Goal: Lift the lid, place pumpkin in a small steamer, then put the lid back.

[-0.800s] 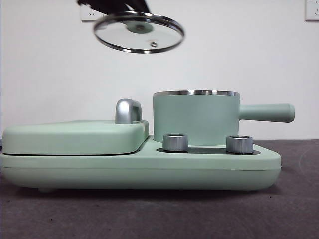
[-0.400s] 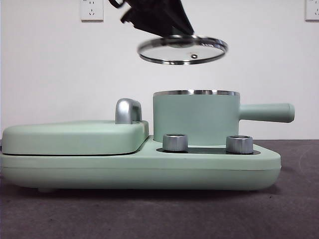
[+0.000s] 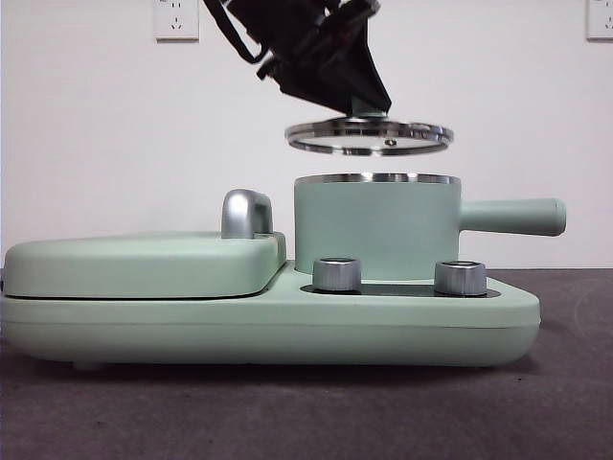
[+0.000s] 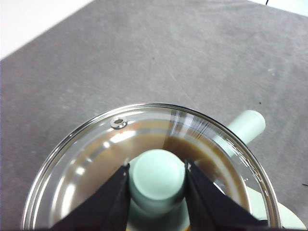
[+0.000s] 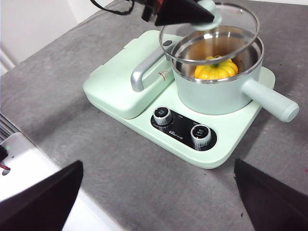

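Left hand, clamped on the lid knob, has brought it down over the small steamer; pumpkin inside. We're near reseating. Right hand wide open, idle.

I have brought the lid across from high at the left of the front view to a spot right above the small steamer, and much lower: a narrow gap now separates its steel rim from the pot's rim. Its tilt has gone too; it was canted a second ago and now hangs almost level. My left gripper, clamped on the mint knob, has come along with it, so far more of the dark arm shows in the front view than before
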You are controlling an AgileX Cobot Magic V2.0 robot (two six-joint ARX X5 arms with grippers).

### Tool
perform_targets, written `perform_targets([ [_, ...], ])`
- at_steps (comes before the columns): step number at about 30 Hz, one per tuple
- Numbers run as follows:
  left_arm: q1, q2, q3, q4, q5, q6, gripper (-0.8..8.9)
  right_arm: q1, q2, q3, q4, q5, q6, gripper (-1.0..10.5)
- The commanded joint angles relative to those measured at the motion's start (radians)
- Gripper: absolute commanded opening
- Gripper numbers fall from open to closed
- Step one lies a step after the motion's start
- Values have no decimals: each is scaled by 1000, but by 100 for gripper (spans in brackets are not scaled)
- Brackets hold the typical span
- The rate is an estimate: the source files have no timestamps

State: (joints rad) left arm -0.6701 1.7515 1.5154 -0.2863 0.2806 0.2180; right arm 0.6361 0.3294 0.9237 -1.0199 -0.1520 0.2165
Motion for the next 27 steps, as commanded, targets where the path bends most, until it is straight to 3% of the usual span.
perform_targets([
  [1, -11, 16, 26, 49, 26, 16, 15, 9, 2, 5, 10, 3, 13, 486],
  [15, -9, 58, 26, 99, 26, 56, 14, 9, 2, 5, 10, 3, 39, 485],
  [27, 15, 87, 26, 68, 27, -2, 14, 9, 2, 5, 10, 21, 42, 485],
])
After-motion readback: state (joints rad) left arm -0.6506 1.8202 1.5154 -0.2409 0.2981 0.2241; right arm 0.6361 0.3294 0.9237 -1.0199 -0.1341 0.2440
